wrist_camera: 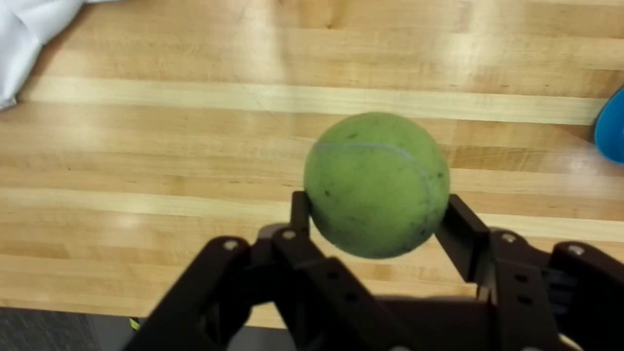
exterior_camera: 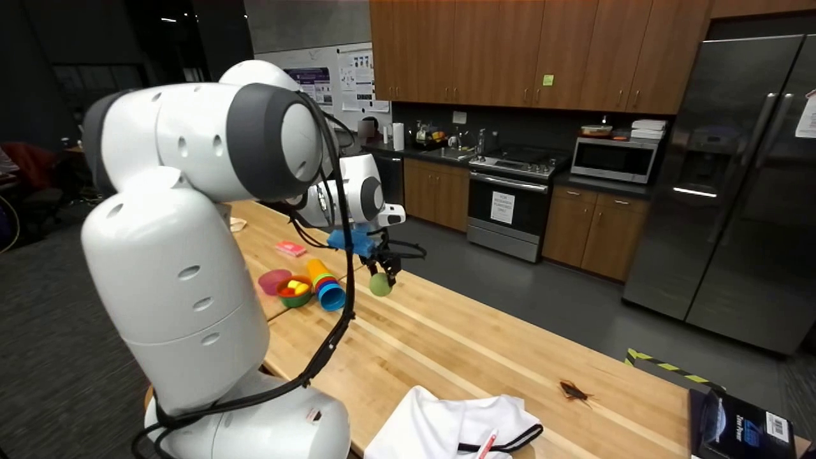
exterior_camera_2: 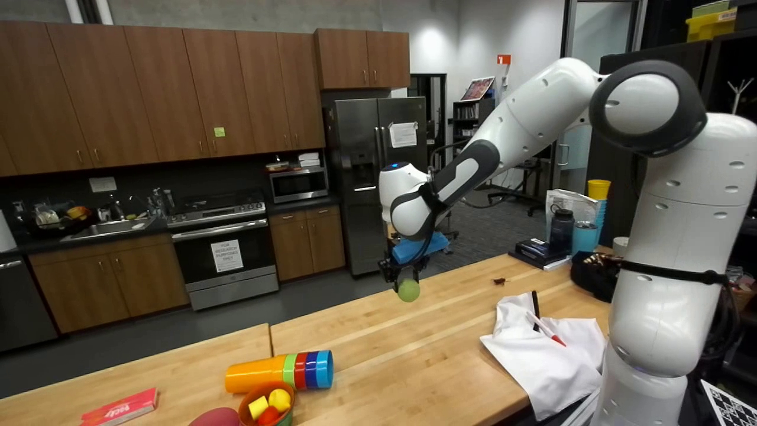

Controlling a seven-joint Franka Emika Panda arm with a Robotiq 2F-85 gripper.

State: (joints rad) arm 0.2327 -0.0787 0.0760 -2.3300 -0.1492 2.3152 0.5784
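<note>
Grasping a fuzzy green tennis ball (wrist_camera: 378, 180), my claw (wrist_camera: 375, 204) hung above the butcher-block table (exterior_camera_2: 426, 361), its black finger pads (wrist_camera: 300, 214) pressed to two opposite sides of the felt. From the wrist I saw a pale curved seam and dark specks on that ball. It was clear off the wood, out past the blue mouth of a stack of nested cups (exterior_camera_2: 278, 371) — orange, green, red and two blues, lying on its side. Just beside that stack sat a green bowl (exterior_camera_2: 288, 418) with an orange rim; it held a yellow cube (exterior_camera_2: 258, 407), a rounded yellow piece (exterior_camera_2: 280, 399) and a red piece (exterior_camera_2: 269, 416). A dark pink dish (exterior_camera: 274, 280) lay near the stack too, and a flat pink box (exterior_camera_2: 120, 407) lay beyond the stack's orange end. Well past the stack's blue mouth, a white cloth (exterior_camera_2: 550, 367) lay rumpled, with a white-and-red marker (exterior_camera_2: 547, 330) on top of it. Farther from the stack than my ball was, a brown cockroach (exterior_camera: 575, 390) lay on the table — real or toy, I could not tell. Farther yet from the stack stood a dark water bottle (exterior_camera_2: 560, 234), near a black box (exterior_camera: 743, 428). Across the floor (exterior_camera_2: 148, 337) from the stack stood a stainless oven range (exterior_camera_2: 198, 260), a microwave (exterior_camera_2: 298, 183) and a refrigerator (exterior_camera_2: 361, 236).
</note>
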